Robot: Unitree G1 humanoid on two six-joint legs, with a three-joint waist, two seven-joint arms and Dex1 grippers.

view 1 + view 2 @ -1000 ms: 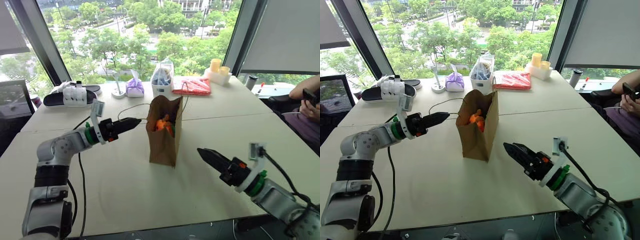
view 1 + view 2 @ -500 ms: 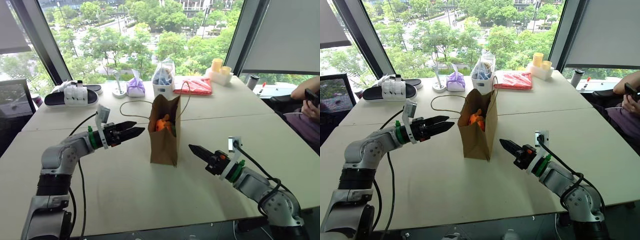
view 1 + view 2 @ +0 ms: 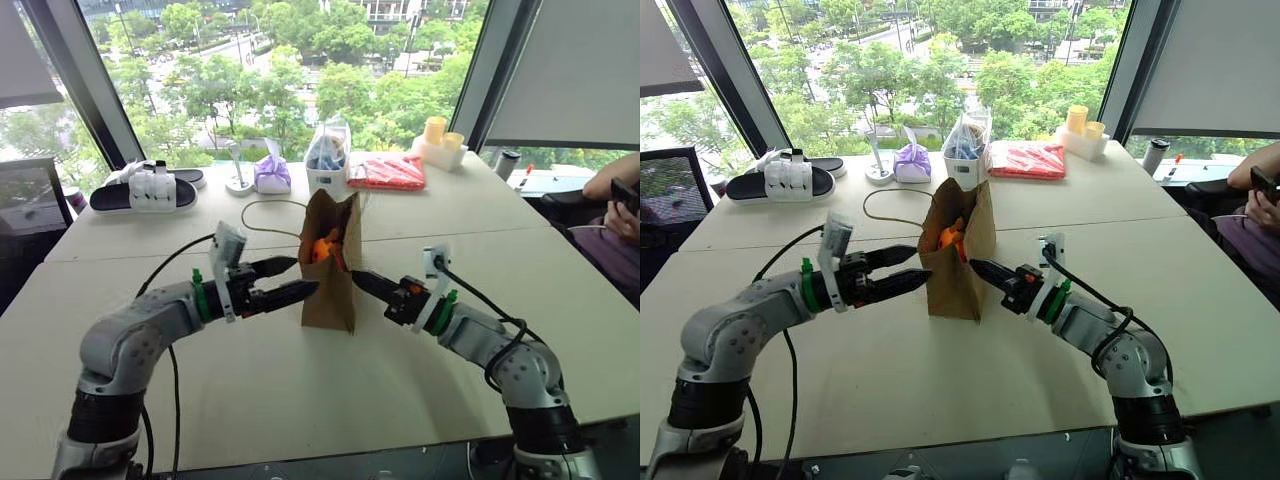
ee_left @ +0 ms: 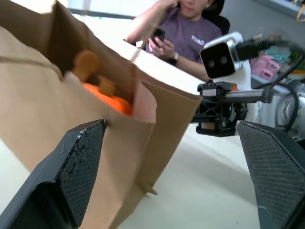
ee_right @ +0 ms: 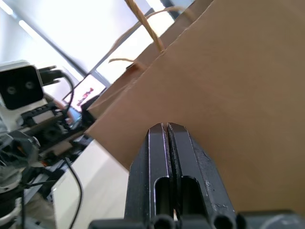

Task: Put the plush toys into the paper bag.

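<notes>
Paper bag upright on table, orange plush toy inside. Left gripper jaws spread at bag's left; right gripper jaws pressed together at its right.

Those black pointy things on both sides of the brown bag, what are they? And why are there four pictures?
They are a robot's two hands, called grippers. The left gripper has its two fingers spread open. The right gripper has its fingers pressed shut. Neither holds anything.

Two pictures come from cameras in the robot's head, looking down over its arms. The other two come from little cameras on its wrists, so there you look along the fingers from very close.

Between the grippers the paper bag stands upright on the table. An orange plush toy peeks out of its top. I cannot see the green toy.

Farther back lie a purple pouch, a red packet and a white tub with a clear plastic bag in it. A person sits beside the table with a phone.
</notes>
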